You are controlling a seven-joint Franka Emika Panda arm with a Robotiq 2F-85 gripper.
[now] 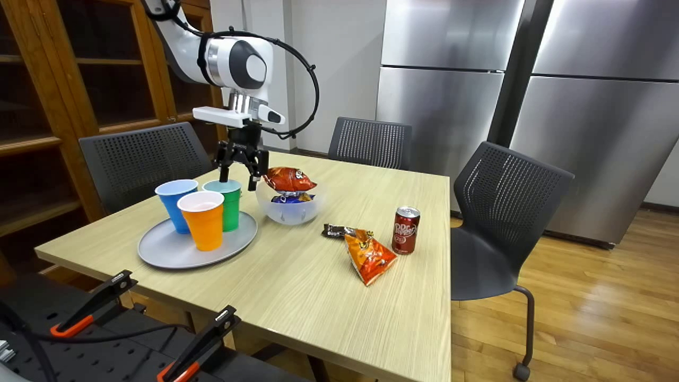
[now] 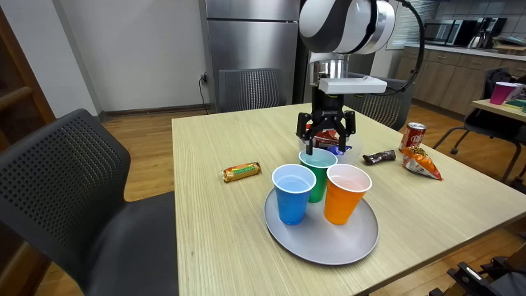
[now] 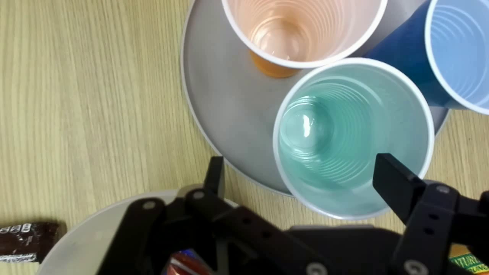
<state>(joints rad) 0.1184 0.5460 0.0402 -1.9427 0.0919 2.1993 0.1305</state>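
Observation:
My gripper [image 1: 238, 178] points down with its jaws wide apart and nothing between them. It hovers just above the rim of the green cup [image 2: 317, 183]. In the wrist view one of the fingers [image 3: 397, 183] overlaps the cup's mouth, while the opposite one lies outside it, over the bowl's side. Contact with the rim cannot be made out. The green cup stands upright on a grey plate [image 2: 324, 248] with a blue cup [image 2: 291, 205] and an orange cup [image 2: 343, 201]. Beside the plate is a frosted bowl [image 1: 292, 215] holding a red snack bag [image 1: 289, 179] and a blue packet [image 1: 293, 199].
On the table also lie a dark wrapped bar [image 1: 335, 231], an orange chip bag [image 1: 368, 257] and a granola bar [image 2: 241, 171]. A Dr Pepper can [image 1: 406, 231] stands upright. Dark chairs [image 1: 493, 217] surround the table; black clamps [image 1: 204, 339] sit by its near edge.

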